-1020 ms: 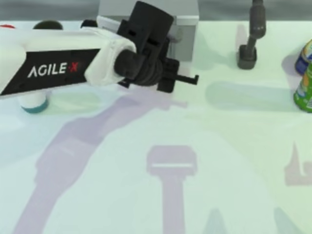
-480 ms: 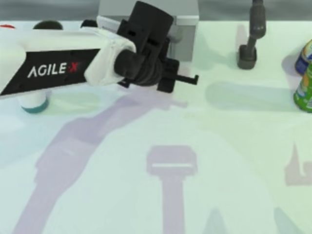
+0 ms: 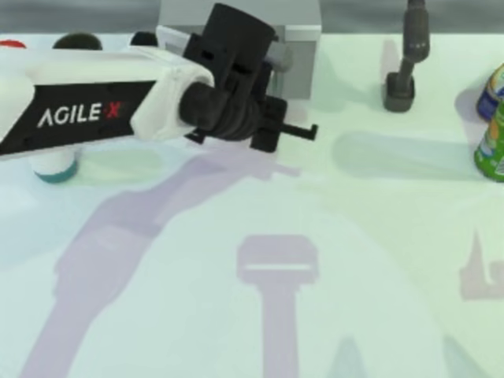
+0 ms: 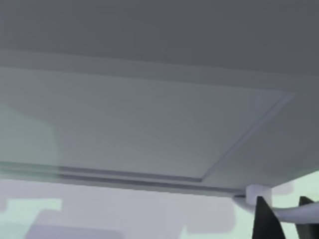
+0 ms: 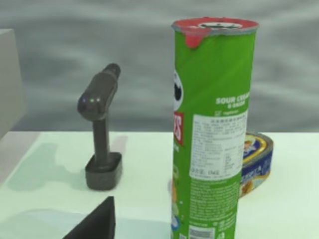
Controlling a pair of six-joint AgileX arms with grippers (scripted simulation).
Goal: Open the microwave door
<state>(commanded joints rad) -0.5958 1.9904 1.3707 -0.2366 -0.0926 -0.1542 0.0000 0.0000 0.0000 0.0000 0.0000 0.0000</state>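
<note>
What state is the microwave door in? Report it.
Seemingly ajar: the microwave door's pale edge slants away from the microwave; the left arm hides the rest.

3 cameras: 1 overhead, 1 on each wrist.

The top view looks straight down on the table (image 3: 236, 315), taking in the left arm (image 3: 87, 110) across its upper left and the microwave (image 3: 299, 24) at the far edge. The left wrist view sits very close to the microwave door (image 4: 129, 124), which fills nearly all of it. The right wrist view looks level across the table at the green can (image 5: 212, 129) close by and the dark drill (image 5: 102, 139) farther off; the top view shares both.
</note>
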